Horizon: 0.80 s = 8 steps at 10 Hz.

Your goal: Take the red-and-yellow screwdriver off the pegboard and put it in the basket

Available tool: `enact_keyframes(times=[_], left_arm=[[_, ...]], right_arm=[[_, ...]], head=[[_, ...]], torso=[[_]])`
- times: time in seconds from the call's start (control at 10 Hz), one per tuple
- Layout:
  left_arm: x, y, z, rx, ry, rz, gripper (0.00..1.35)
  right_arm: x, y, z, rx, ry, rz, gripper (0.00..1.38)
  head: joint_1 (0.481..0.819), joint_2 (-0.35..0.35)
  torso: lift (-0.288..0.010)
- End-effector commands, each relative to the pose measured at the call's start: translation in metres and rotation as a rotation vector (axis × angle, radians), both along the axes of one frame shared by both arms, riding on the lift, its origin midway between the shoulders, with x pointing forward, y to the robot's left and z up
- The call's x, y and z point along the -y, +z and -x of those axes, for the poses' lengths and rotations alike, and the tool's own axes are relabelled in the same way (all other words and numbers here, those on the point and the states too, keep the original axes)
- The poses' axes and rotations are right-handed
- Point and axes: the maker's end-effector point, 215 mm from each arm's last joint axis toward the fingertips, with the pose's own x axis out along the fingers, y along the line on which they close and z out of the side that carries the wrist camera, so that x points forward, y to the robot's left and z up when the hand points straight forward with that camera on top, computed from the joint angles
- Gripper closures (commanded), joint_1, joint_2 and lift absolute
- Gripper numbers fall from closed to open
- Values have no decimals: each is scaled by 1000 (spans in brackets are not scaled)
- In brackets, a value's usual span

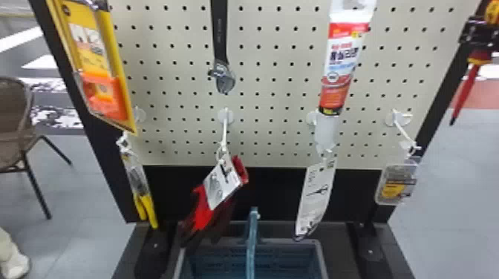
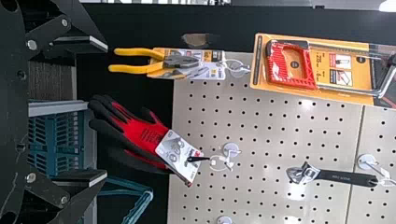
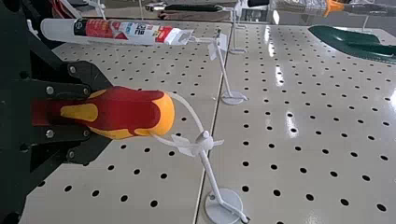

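Red-and-yellow screwdriver (image 1: 466,91) is pinched by its handle (image 3: 133,109) in the right end effector (image 3: 105,113), long axis across the fingers, shaft (image 1: 460,104) below, white loop (image 3: 190,108) on the hook (image 3: 210,172) just beyond the tips.

1. Head view: set at the robot's head, looking forward and down over the pegboard (image 1: 274,87) to the basket (image 1: 321,256), well back from both
2. Left wrist view: turned on its side, facing the pegboard from a middling way off; shares the gloves (image 1: 202,211), pliers (image 1: 149,209), wrench (image 1: 220,37) and basket with the head view
3. Right wrist view: also sideways, close up at the screwdriver (image 3: 126,112), looking slantwise across the pegboard; shares the screwdriver and tube (image 3: 135,30) with the head view
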Motion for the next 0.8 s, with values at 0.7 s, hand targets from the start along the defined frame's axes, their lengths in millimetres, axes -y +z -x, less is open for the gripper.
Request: enact_keyframes(times=[0.7], left_arm=[[0,-2,2,-6,-1,-1,328]], right_arm=[[1,0,1,3,-2,-4,1046]], head=[[549,0]], torso=[[-100]])
